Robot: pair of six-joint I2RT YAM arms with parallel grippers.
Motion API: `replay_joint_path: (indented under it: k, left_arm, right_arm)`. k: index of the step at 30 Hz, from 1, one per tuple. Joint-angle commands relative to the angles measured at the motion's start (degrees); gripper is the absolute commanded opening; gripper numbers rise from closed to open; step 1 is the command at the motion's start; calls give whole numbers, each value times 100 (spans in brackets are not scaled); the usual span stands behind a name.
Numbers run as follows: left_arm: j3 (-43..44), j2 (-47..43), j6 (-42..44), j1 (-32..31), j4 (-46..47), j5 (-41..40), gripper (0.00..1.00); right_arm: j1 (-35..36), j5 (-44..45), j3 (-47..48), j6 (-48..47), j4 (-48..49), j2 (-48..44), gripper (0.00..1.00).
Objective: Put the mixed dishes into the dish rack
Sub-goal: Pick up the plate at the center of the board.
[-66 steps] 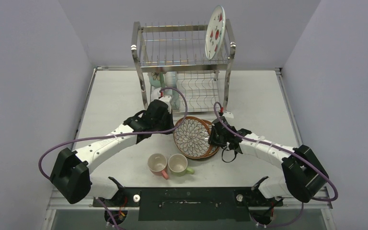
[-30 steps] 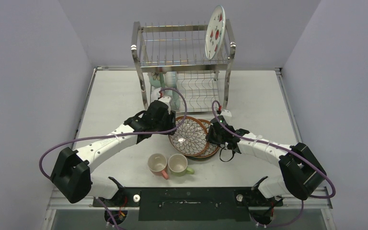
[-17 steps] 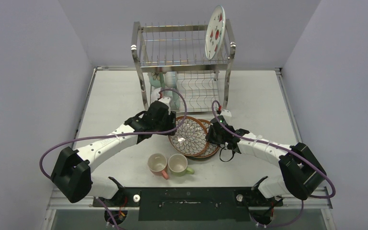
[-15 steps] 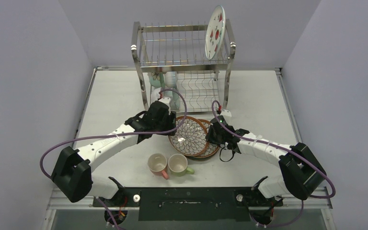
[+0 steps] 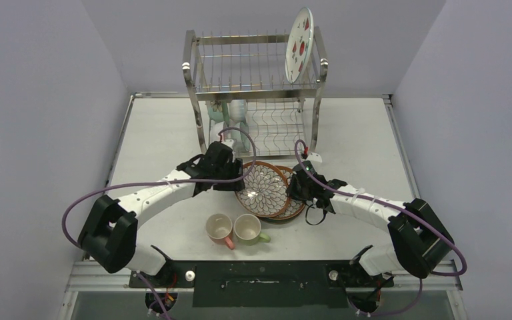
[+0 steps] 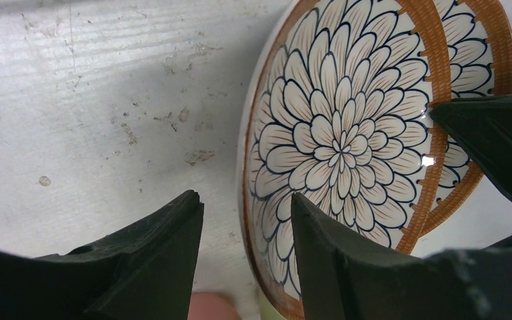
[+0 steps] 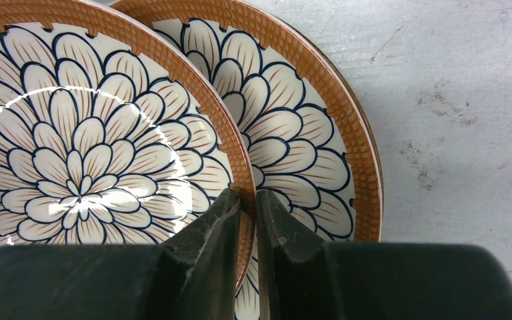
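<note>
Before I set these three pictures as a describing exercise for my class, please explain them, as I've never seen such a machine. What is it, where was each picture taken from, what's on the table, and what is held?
The machine is a left arm and a right arm, bolted at the near edge of a table. Each ends in a two-finger gripper. The wide picture looks down from above and behind them. The other two come from a camera on each wrist. On the table stand a steel dish rack, a pink mug, a green mug and two overlapping plates. The rack has a strawberry plate upright on top and pale green bowls below. The right gripper is pinched shut on the rim of the upper petal plate, which overlaps the lower petal plate. The left gripper is open, fingers either side of that plate's opposite rim, holding nothing.
</note>
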Motion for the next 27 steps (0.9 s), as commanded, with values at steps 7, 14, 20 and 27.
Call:
replay_joint_path:
  k: [7, 14, 20, 27]
  left_arm:
    - [-221, 144, -438, 464, 733, 1125, 43]
    - [-237, 240, -537, 535, 863, 1410, 26]
    - [-249, 226, -535, 563, 853, 1475, 3]
    - [-249, 150, -607, 618, 912, 1543, 0]
  right_arm:
    - [35, 32, -121, -21, -68, 116, 0]
    - [35, 30, -129, -21, -57, 121, 0]
    - [35, 30, -130, -12, -44, 128, 0]
    - [30, 37, -114, 1, -80, 75, 0]
